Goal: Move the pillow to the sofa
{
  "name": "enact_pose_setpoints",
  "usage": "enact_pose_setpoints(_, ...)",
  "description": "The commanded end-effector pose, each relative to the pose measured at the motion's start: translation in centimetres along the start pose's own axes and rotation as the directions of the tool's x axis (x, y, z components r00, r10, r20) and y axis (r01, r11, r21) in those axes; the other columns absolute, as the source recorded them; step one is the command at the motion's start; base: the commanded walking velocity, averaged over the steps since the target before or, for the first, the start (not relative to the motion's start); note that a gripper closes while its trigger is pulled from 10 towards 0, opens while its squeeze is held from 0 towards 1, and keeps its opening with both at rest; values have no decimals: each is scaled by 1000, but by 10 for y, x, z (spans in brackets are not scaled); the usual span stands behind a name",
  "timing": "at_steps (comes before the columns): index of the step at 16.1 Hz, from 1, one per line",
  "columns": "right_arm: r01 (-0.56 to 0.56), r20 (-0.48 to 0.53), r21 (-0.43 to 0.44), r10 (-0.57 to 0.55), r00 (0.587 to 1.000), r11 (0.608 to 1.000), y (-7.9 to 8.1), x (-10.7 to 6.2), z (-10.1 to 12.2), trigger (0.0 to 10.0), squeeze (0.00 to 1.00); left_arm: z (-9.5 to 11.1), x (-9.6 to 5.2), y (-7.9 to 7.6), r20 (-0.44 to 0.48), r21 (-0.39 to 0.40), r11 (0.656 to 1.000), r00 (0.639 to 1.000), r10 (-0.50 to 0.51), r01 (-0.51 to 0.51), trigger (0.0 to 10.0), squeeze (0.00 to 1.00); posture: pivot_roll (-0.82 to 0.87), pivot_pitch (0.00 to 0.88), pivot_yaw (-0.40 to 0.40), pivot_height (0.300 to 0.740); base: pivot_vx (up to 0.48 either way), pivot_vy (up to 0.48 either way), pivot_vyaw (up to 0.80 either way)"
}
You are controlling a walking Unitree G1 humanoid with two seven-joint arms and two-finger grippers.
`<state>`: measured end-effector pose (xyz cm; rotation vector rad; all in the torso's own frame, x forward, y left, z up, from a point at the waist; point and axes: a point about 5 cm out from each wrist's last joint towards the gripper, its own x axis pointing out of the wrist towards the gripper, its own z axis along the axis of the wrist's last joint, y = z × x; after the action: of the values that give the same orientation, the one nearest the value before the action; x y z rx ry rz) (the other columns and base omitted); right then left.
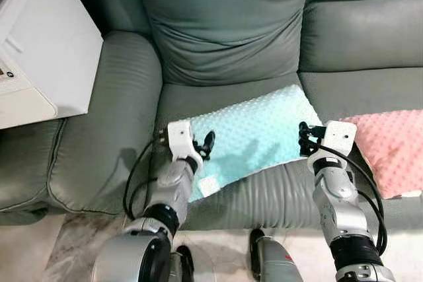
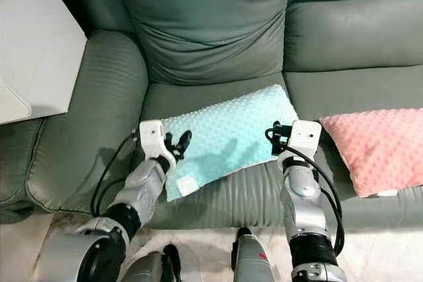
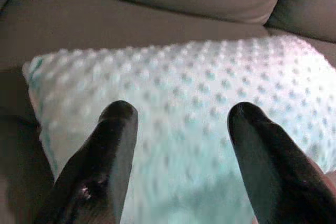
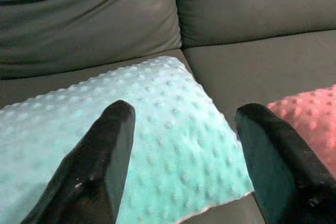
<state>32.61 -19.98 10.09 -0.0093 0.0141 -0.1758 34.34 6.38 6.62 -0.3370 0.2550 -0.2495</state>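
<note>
A mint-green dotted pillow [image 1: 254, 133] lies flat on the left seat of the grey-green sofa [image 1: 225, 37], its near corner short of the front edge. My left gripper [image 1: 203, 146] hovers at the pillow's left end, open, with nothing between its fingers [image 3: 113, 145]. My right gripper [image 1: 305, 138] hovers at the pillow's right end, also open and apart from the fabric; the pillow [image 4: 131, 145] lies beneath its fingertips [image 4: 113, 140].
A pink dotted pillow [image 1: 390, 146] lies on the right seat, close to my right arm. A white appliance [image 1: 39, 51] stands over the sofa's left armrest [image 1: 112, 117]. Pale marble floor [image 1: 66, 249] shows below the sofa front.
</note>
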Motion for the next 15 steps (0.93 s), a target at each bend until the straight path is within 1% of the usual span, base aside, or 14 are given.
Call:
enact_pose_setpoints(1,-22,-39,17,22,999,1000,5,-8,-11,10000,1000,-18,-8,4,-47,-4,1000,999,8,-8,10000,1000,-193,339,116,740,0,0,0)
enact_pose_setpoints(2,-44,-46,17,45,998,999,7,-12,-12,10000,1000,-20,-11,13,-63,20,1000,998,21,-20,10000,1000,-193,338,115,740,0,0,0)
enact_pose_setpoints(3,-54,-54,5,55,997,999,6,-15,-14,10000,1000,-21,-12,18,-75,46,999,997,26,-23,10000,1000,-193,337,115,740,0,0,0)
enact_pose_setpoints(4,-38,-70,-43,35,997,998,-3,-18,-17,10000,1000,-23,-14,25,-110,99,995,994,23,-12,10000,1000,-192,336,112,740,0,0,0)
enact_pose_setpoints(5,-25,-76,-64,20,997,998,-8,-20,-19,10000,1000,-23,-15,28,-119,104,995,993,24,-12,10000,1000,-190,334,112,740,0,0,0)
enact_pose_setpoints(6,37,-96,-126,-50,994,991,-28,-22,-23,10000,1000,-30,-21,40,-174,124,992,983,56,-34,10000,1000,-188,329,110,740,0,0,0)
enact_pose_setpoints(7,81,-108,-185,-102,989,979,-43,-23,-26,10000,1000,-35,-25,47,-204,114,992,976,75,-53,10000,1000,-185,327,108,740,0,0,0)
enact_pose_setpoints(8,81,-108,-185,-102,989,979,-43,-23,-26,10000,1000,-35,-25,47,-204,114,992,976,75,-53,10000,1000,-185,327,108,740,0,0,0)
enact_pose_setpoints(9,107,-114,-214,-134,984,971,-55,-22,-26,10000,1000,-43,-31,53,-248,124,991,965,85,-55,10000,1000,-174,324,108,740,0,0,0)
enact_pose_setpoints(10,129,-108,-209,-154,982,969,-69,-17,-21,10000,1000,-57,-41,63,-314,136,989,944,104,-64,10000,1000,-164,320,110,740,0,0,0)
enact_pose_setpoints(11,141,-103,-212,-166,981,967,-77,-11,-16,10000,1000,-66,-48,67,-362,138,988,925,113,-66,10000,1000,-162,318,110,740,0,0,0)
enact_pose_setpoints(12,146,-103,-218,-171,980,965,-83,-4,-10,10000,1000,-74,-52,64,-405,124,991,910,90,-43,10000,1000,-159,317,110,740,0,0,0)
enact_pose_setpoints(14,118,-127,-238,-152,980,964,-87,4,-6,10000,1000,-81,-54,52,-444,97,995,895,38,6,10000,1000,-140,312,109,740,0,0,0)
enact_pose_setpoints(15,102,-136,-247,-138,981,964,-88,7,-4,10000,886,-82,-54,48,-456,90,996,890,18,26,10000,1000,-135,312,110,740,0,0,0)
